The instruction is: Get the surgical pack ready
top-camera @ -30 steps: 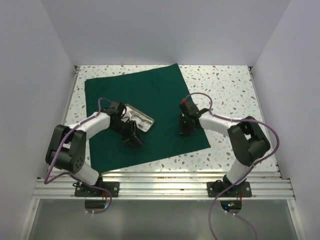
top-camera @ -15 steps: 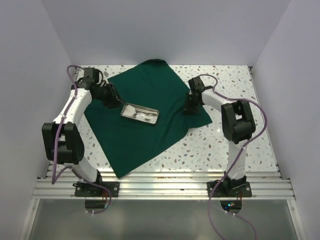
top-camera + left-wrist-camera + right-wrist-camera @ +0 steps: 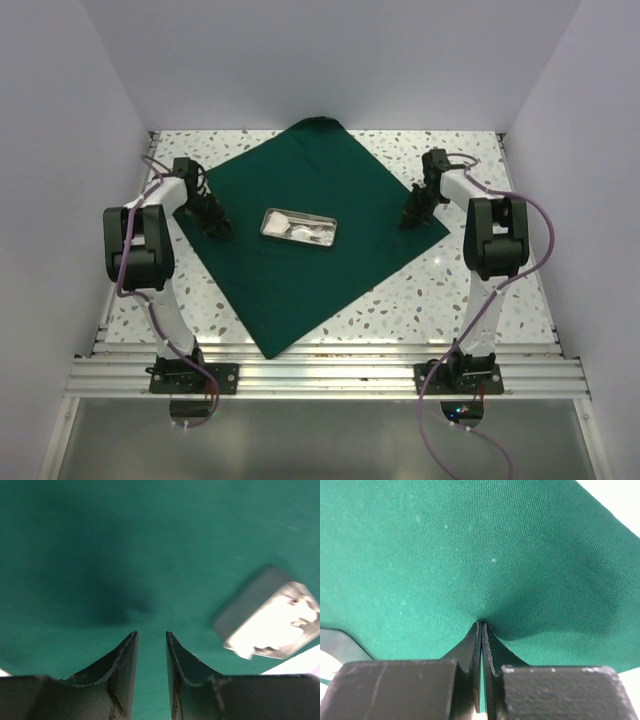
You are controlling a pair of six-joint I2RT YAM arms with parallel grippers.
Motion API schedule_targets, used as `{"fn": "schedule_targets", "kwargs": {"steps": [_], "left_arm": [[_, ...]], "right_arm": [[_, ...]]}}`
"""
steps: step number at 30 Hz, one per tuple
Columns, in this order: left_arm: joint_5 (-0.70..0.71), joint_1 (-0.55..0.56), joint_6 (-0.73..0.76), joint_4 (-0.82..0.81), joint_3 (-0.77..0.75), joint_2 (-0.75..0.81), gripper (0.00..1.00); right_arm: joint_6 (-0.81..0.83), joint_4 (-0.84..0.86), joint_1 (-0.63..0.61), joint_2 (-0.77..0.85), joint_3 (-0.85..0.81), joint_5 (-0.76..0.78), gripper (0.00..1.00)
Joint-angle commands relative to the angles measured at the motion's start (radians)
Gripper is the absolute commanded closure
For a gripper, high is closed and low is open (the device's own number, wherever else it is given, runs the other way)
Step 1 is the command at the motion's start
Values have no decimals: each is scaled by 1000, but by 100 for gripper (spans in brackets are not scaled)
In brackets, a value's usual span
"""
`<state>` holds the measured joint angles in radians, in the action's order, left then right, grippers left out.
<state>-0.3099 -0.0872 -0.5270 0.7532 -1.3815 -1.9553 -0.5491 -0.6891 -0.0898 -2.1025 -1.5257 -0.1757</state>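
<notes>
Here's the surgical pack (image 3: 300, 285), a big dark green cloth drape, spread out on the speckled table (image 3: 455, 290) and turned like a diamond: one corner points to the far wall, one to the near edge, one left, one right. Right in the middle of the cloth sits a shallow metal tray (image 3: 265, 222), long side running left to right, with white pads (image 3: 291, 227) lying inside it. Over on the left, the left arm reaches far up its side of the table, and the left gripper (image 3: 213, 224) is down at the left corner of the drape. From the left wrist view, its two dark fingers (image 3: 125, 665) stand a little apart with a narrow slot between them, partly open, and through that slot you see only green fabric lying beyond, nothing caught in the jaws. The tray shows blurred at the right of that view, bright pads and all. Now the right side: the right arm is stretched up along its edge, and the right gripper (image 3: 411, 219) is at the right corner of the drape. The right wrist view settles it: the jaws are pressed together and the green cloth is nipped between the tips, the fabric puckering and drawing in creases toward the pinch. The cloth fills almost all of that view, taut and smooth, with pale table showing at the top right corner.
</notes>
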Motion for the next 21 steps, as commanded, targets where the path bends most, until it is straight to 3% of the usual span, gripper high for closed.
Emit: {"fn": "schedule_targets", "kwargs": {"steps": [1, 5, 9, 14, 21], "left_arm": [[-1, 36, 16, -58, 19, -17, 68], [11, 104, 25, -55, 50, -77, 69], [17, 164, -1, -103, 149, -41, 70], [5, 228, -30, -109, 188, 4, 71], [175, 170, -18, -6, 113, 104, 67]], "right_arm": [[101, -138, 42, -5, 32, 169, 100], [210, -133, 42, 36, -17, 179, 100], [297, -122, -28, 99, -83, 177, 100], [233, -130, -100, 108, -119, 88, 100], [181, -96, -197, 104, -76, 22, 100]]}}
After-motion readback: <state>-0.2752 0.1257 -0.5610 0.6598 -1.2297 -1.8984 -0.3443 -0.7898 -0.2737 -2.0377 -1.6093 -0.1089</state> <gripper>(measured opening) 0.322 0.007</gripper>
